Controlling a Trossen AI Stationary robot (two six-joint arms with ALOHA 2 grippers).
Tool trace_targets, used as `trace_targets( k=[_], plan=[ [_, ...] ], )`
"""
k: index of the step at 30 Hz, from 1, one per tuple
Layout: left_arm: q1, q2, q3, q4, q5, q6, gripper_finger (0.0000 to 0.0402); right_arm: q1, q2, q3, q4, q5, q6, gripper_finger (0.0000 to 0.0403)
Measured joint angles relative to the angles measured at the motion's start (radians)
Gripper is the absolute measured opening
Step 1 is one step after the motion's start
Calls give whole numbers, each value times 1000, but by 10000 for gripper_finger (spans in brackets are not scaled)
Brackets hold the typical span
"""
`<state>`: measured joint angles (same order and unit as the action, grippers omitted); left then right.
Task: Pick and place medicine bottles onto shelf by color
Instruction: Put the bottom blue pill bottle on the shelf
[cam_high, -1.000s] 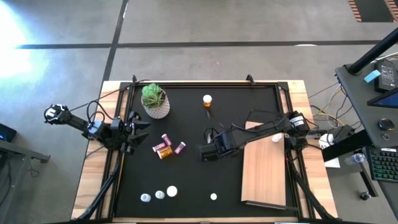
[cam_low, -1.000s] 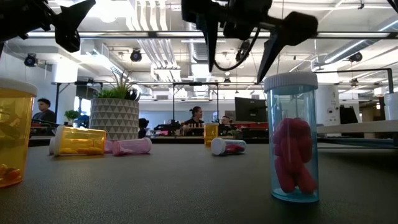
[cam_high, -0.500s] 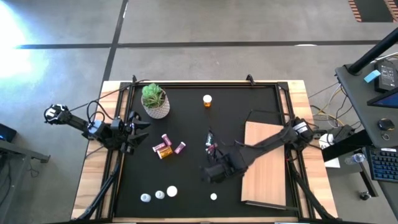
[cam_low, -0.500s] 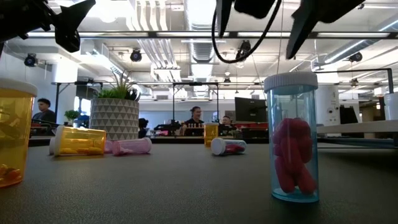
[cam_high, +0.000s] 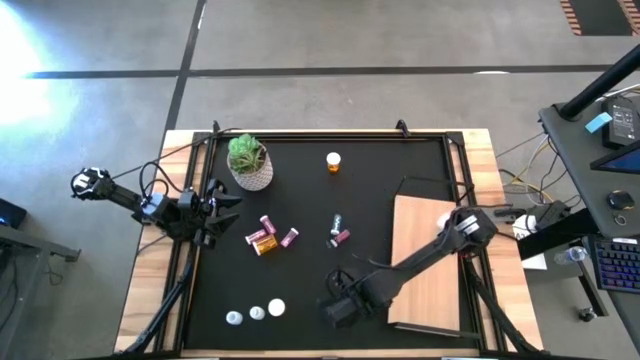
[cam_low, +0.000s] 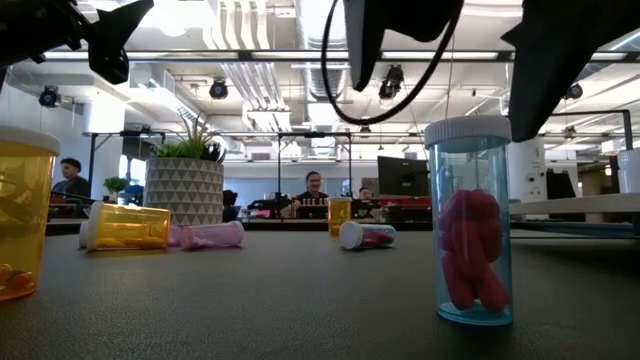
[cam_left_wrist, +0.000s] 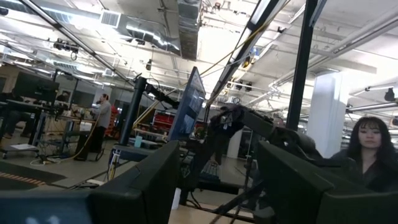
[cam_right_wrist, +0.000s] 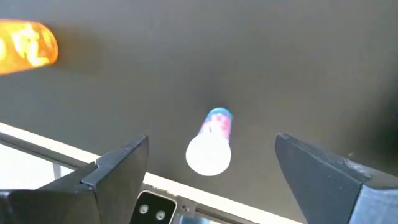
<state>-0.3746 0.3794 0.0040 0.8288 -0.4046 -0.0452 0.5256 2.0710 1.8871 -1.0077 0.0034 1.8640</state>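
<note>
**Right gripper poised over the teal-walled bottle**

Overhead, in the high view, the right gripper (cam_high: 338, 311) sits at lower centre of the frame, just left of the shelf (cam_high: 425, 265), covering the bottle it is after. One white-capped bottle (cam_high: 444, 221) already stands at the shelf's upper right. The left gripper (cam_high: 213, 213) waits at the mat's left edge, partly open and empty.

Next, the low view: the teal bottle (cam_low: 470, 220) stands upright at right of frame, a white cap on top and a pink lump filling most of its clear body. It looks light, rigid and smooth, so probably slippery; a grip across the body just under the cap seems safest. At far left an amber bottle (cam_low: 22, 212) holds a few pills at its base.

Finally, the right wrist view shows that teal bottle (cam_right_wrist: 212, 142) between wide-spread fingers (cam_right_wrist: 117, 171), which hold nothing.
</note>
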Motion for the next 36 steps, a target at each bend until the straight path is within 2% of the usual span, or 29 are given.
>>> trace_targets(
  k=[7,12,33,36],
  plan=[
    [0,0,0,0,0,0,199,1,141,187,-152,-53,-42,338],
    [0,0,0,0,0,0,199,1,191,284,-250,-63,-50,335],
    [0,0,0,0,0,0,199,17,211,282,-230,-56,-40,323],
    [0,0,0,0,0,0,199,17,211,281,-229,-56,-40,303]
  ],
)
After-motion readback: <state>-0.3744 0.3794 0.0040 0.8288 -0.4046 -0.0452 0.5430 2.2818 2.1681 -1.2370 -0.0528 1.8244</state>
